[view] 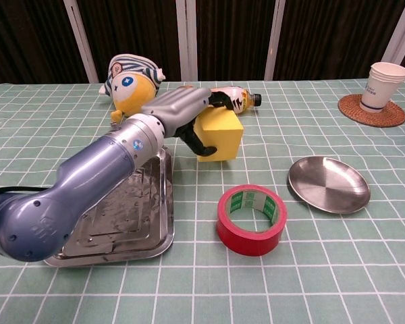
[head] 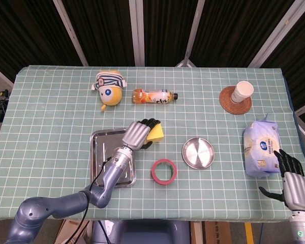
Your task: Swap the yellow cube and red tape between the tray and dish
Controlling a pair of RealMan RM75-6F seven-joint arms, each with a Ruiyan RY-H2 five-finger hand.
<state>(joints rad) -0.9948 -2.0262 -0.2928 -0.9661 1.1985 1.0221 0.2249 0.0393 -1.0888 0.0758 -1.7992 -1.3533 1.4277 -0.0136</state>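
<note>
**Cube gripped, tape waiting**

Nearest me, low in the chest view, the red tape [view: 251,219] lies flat on the table [view: 364,270], between the empty tray [view: 118,226] at lower left and the dish [view: 329,183] at right. I judge it stiff and light, best pinched across its rim. Further back, mid-frame, my left hand [view: 182,111] clamps the yellow cube [view: 219,133], tilted; it looks light, flat-sided, secure. My right hand [head: 296,183], lower right in the head view, holds nothing, fingers apart.

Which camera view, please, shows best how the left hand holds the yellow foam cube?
The chest view: the left hand grips the tilted yellow foam cube from the side, fingers over its top, thumb on its front face. In the head view the hand covers most of the cube.
</note>
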